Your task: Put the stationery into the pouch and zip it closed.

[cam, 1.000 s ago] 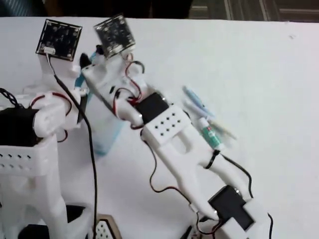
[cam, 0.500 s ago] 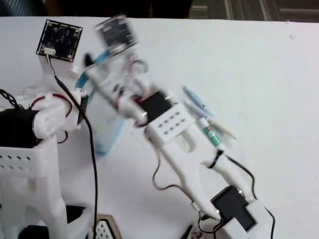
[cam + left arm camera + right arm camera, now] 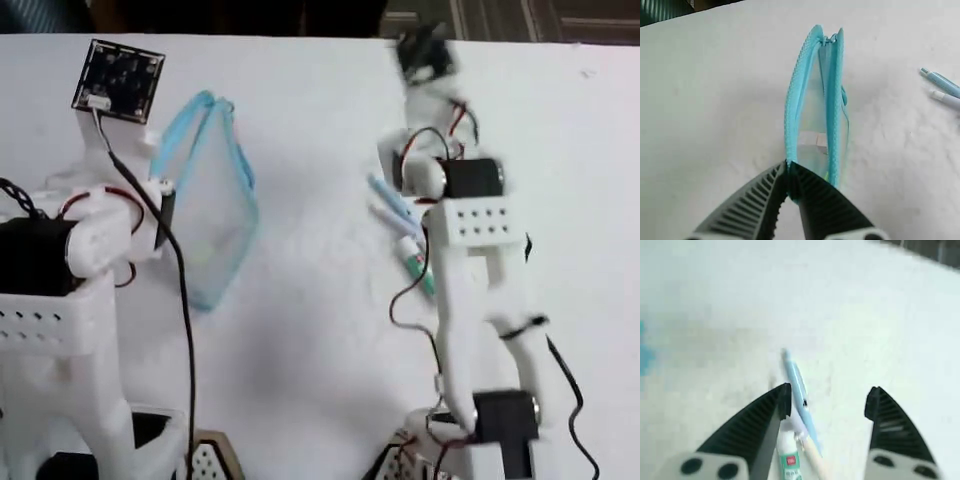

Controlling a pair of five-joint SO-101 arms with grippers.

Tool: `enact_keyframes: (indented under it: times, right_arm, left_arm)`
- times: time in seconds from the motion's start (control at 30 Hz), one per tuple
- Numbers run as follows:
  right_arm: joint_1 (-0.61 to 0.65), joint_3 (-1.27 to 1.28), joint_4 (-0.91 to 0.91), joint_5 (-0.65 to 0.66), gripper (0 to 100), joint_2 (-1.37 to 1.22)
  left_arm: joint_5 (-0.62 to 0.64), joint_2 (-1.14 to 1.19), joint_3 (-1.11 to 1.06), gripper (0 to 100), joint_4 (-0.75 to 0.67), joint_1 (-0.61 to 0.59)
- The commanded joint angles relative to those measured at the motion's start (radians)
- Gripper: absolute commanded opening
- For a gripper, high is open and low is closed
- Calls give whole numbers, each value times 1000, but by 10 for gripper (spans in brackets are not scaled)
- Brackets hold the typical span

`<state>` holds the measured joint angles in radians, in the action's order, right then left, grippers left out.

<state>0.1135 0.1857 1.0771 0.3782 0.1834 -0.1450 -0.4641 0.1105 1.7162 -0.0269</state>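
Note:
A clear pouch with a light blue zipper rim stands on the white table, its mouth gaping and a few items faintly visible inside. My left gripper is shut on the pouch's near end, seen at its side from above. Several items lie together to the right: a blue pen, a white glue stick with a green label and a beige pen. My right gripper hangs open above them, its fingers either side of the blue pen's end and apart from it.
The right arm stretches from the front edge up over the pens. The left arm's base fills the front left. Bare white table lies between the pouch and the pens.
The right arm has swung from over the pouch to the right and now hovers above the pens. The pouch's open mouth is uncovered. The left arm has stayed put.

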Motion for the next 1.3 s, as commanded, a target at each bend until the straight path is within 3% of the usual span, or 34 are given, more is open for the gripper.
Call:
enact_keyframes:
  times: [0.0,0.33,0.57,0.7,0.8,0.93,1.27]
  right_arm:
    - [-38,41,21,186,244,-136]
    - [-16,-193,-166,207,244,-716]
    - [2,-549,114,152,220,-932]
    - [2,-687,188,146,5,-1007]
    - [-2,-766,226,144,59,-1024]
    - [-13,-885,240,68,22,-1024]
    - [-19,-1367,512,-71,17,-1023]
  left_arm:
    - [2,64,-15,24,5,-1]
    - [0,64,-15,24,5,-2]
    - [2,64,-15,24,5,-4]
    - [2,59,-15,24,5,-4]
    - [2,59,-15,24,5,-4]
    - [2,59,-15,24,5,-4]
    - [2,59,-15,24,5,-4]
